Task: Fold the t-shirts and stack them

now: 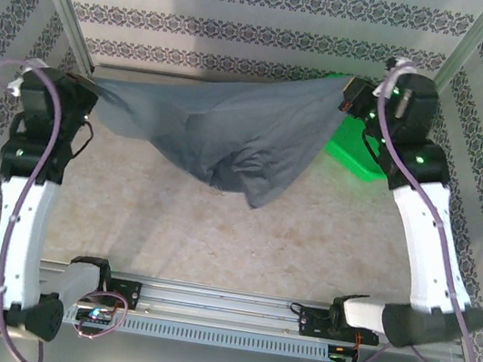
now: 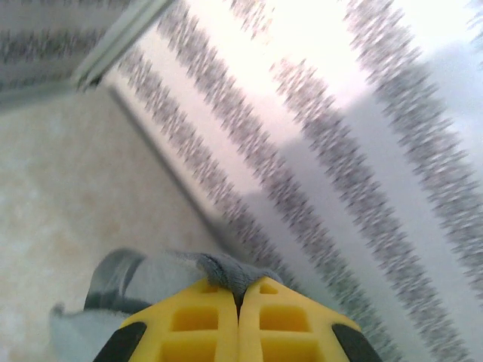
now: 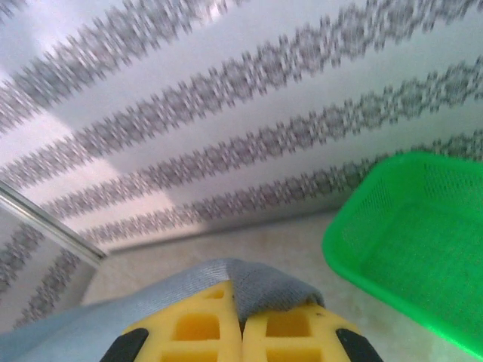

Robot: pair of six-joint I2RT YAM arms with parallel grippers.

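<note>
1. The green basket [image 1: 356, 151] is sitting at the far right corner of the counter [image 1: 214, 241], close against the patterned wall [image 1: 267, 20]. From above, the raised cloth and the right arm are covering part of it.
2. A slanted metal post [image 1: 63, 1] is rising at the far left corner, just behind the left arm.
3. The t-shirt [image 1: 230, 138] is hanging in the air over the far half of the counter, stretched between the two arms.
4. Its long axis is running left to right, roughly along the far edge, with the right end sitting nearer the wall than the left.
5. Its middle is sagging in a bunched belly toward the counter's centre. I cannot tell whether the lowest fold is touching the surface, nor which end is collar or hem.
6. The left tool [image 2: 240, 290] is pinching the cloth's left end, its yellow pads pressed together.
7. The right tool [image 3: 240, 298] is clamping the right end the same way, just beside the basket.
</note>
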